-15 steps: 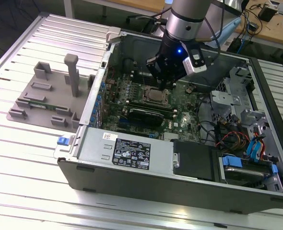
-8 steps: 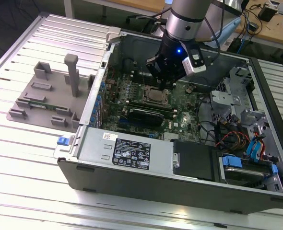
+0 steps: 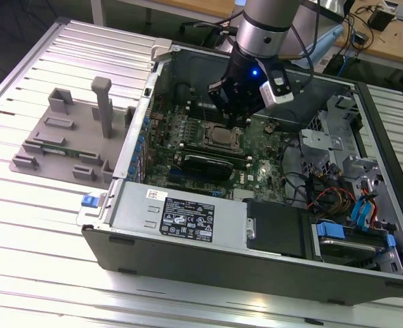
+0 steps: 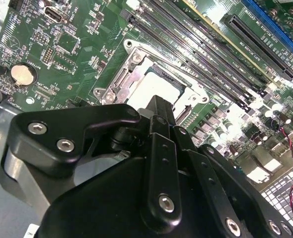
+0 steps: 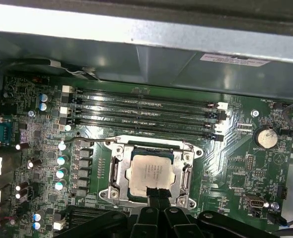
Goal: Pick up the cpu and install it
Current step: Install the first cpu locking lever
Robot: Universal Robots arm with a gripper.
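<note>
First wrist view: fingers [image 5: 155, 194] together, tips covering cpu [image 5: 149, 172] edge in socket [image 5: 117, 168]; contact unclear.

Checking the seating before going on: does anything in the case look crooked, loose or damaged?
Nothing stands out. The cpu lies flat inside the socket frame, square with it, with the hand at one edge. No damage or loose parts show on the motherboard.

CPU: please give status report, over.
Claw shut, low over socket. Cpu lies flat inside it, claw at its edge. No obstruction seen.
</note>
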